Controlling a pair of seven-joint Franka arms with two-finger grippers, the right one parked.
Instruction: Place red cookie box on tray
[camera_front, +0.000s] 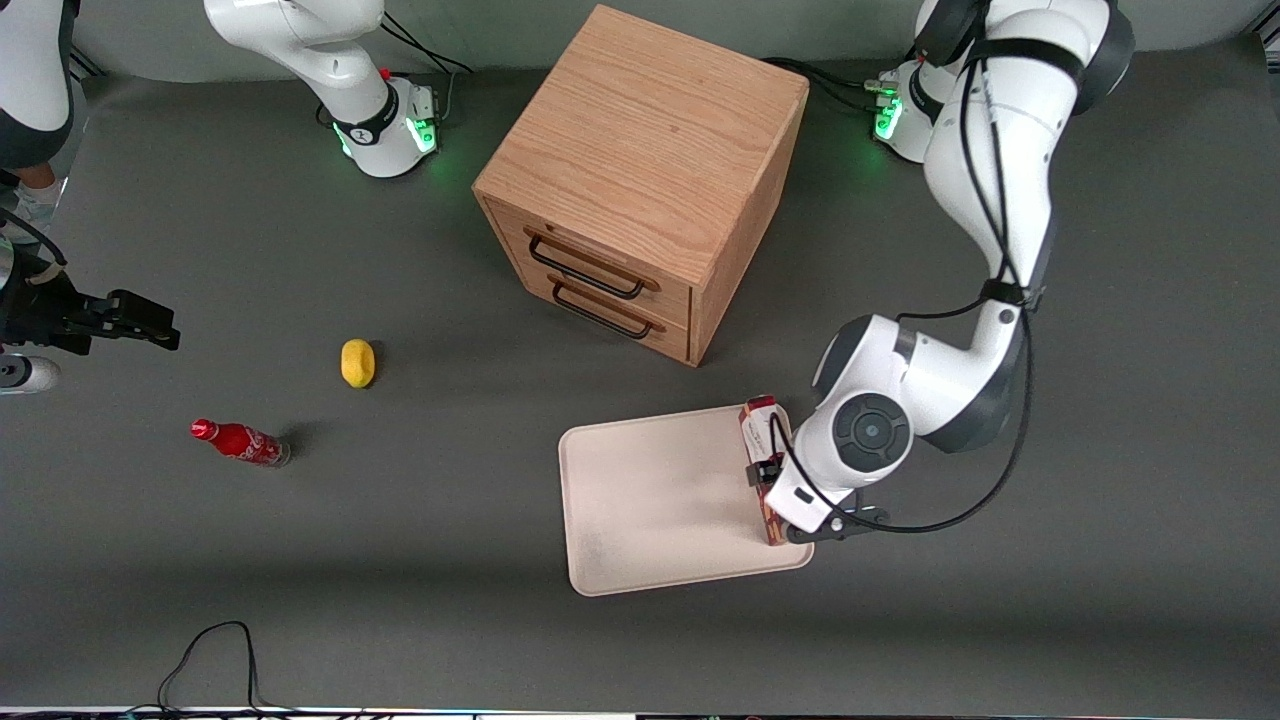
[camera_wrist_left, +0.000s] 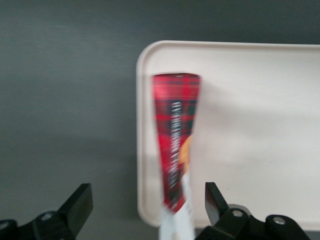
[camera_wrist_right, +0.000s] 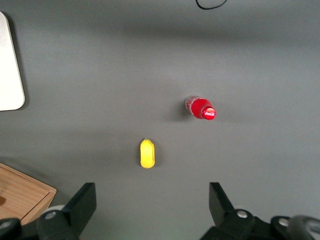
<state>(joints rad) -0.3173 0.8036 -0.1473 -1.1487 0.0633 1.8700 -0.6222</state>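
Tray's right edge, with the box stood on it under the tool.

The pale cream tray (camera_front: 660, 500), smooth with rounded corners and a low rim, lies on the dark matte counter (camera_front: 400, 560) in front of the wooden drawer cabinet (camera_front: 640, 180). The red cookie box (camera_wrist_left: 176, 145), a thin tartan carton, stands on its narrow edge just inside the rim nearest the working arm. The tool (camera_wrist_left: 148, 205) hangs above it, spread wide, its fingers (camera_wrist_left: 80, 205) clear of the card on both sides; likely just let go.

The left arm bends down from its base, wrist low at about 4 o'clock from table centre; its gripper (camera_front: 768, 478) points downward, fingers (camera_wrist_left: 80, 205) spread wide.
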